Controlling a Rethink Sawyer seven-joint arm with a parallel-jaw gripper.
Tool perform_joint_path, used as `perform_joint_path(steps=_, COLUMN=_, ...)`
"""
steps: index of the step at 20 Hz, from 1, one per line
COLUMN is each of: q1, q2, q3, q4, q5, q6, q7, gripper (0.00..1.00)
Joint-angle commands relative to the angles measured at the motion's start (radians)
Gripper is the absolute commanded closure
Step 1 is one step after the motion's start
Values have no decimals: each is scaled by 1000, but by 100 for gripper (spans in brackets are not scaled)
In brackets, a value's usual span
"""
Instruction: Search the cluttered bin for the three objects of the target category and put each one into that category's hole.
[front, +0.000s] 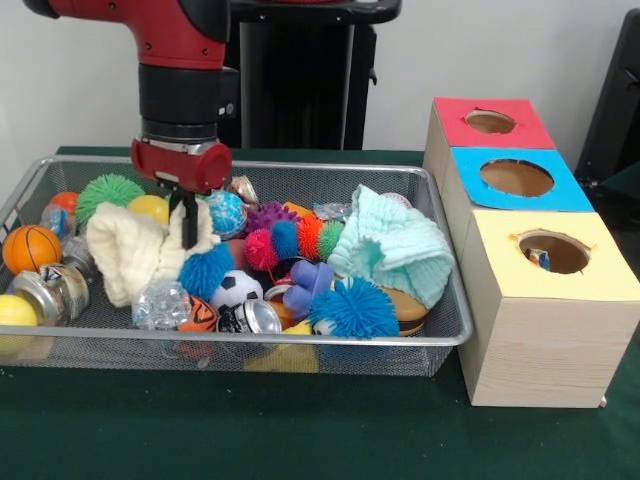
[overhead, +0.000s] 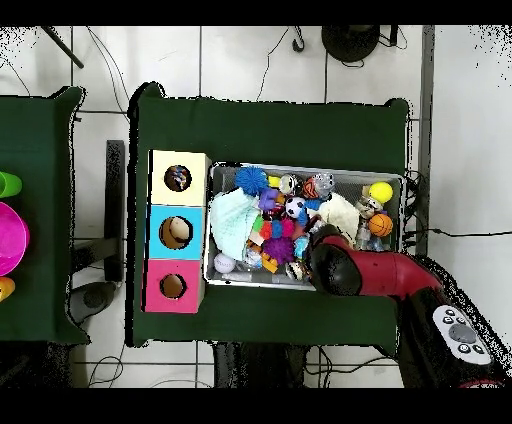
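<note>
Here your fingers (front: 187, 222) sit close together, their tips touching the cream cloth (front: 135, 255) at the wire bin's (front: 300, 345) left end; whether they grip anything cannot be told. The arm points down at a slight tilt. Balls lie beside that cloth; the holed boxes (front: 530, 250) stand beyond the bin.

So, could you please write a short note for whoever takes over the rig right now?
Gripper: down in the wire bin, fingers at the cream cloth; whether it grips anything cannot be told.
Bin: still crowded with balls, spiky toys, jars and a mint cloth.
Holes: the yellow box shows something inside; the blue box and red box look empty from the front.
Left: which items count, and how many remain, the pictures do not settle.
</note>
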Motion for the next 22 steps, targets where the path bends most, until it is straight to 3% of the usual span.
perform_joint_path(steps=1, q1=32, q2=2, q3=122, q4=111, q5=59, q6=131, q7=9, gripper=100)
perform_joint_path(steps=12, q1=119, q2=-73, q3=114, q4=272, q5=224, q6=100, q7=141, gripper=100)
perform_joint_path(steps=22, q1=148, q2=-76, q3=128, q4=314, q5=309, q6=48, q7=118, gripper=100)
